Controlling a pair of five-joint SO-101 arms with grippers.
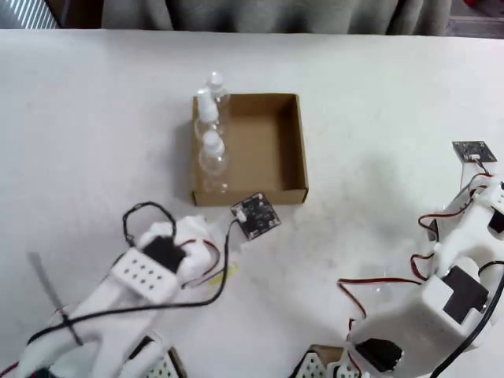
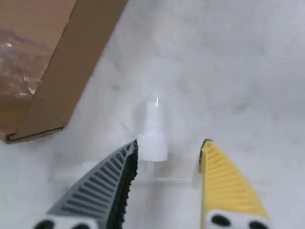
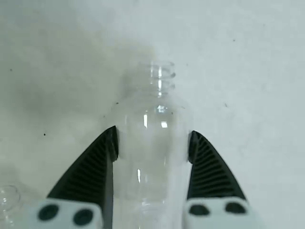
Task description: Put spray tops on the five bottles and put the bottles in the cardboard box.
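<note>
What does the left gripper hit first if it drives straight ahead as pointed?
The white plastic spray top, lying on the table right between the fingertips of the open left gripper. The brown cardboard box sits off that line, likely missed.

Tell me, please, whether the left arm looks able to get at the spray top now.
Probably yes: the spray top lies between the open fingers of the left tool, nothing covering it.
</note>
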